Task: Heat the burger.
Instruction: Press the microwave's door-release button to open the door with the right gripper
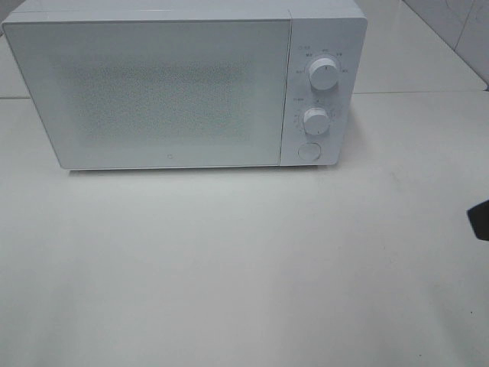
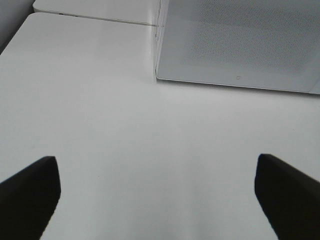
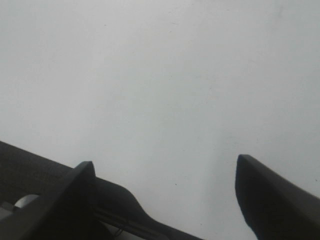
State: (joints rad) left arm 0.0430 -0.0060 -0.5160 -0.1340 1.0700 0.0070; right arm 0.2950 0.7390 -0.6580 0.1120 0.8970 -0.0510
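The burger is out of view in all three views. A white microwave (image 1: 153,92) stands at the back of the white table, its door shut and its frosted front showing nothing inside. In the left wrist view my left gripper (image 2: 156,160) is open over bare table, nothing between its dark fingers (image 2: 30,195), and the microwave's lower left corner (image 2: 240,45) lies ahead of it. In the right wrist view my right gripper (image 3: 165,162) is open and empty above bare table. A dark part of the right arm (image 1: 480,220) pokes in at the right edge of the exterior view.
The microwave's panel on the right carries two white knobs, an upper one (image 1: 323,74) and a lower one (image 1: 315,118), and a round button (image 1: 308,151). The white table (image 1: 244,275) spreads in front. Its left edge (image 2: 15,37) shows in the left wrist view.
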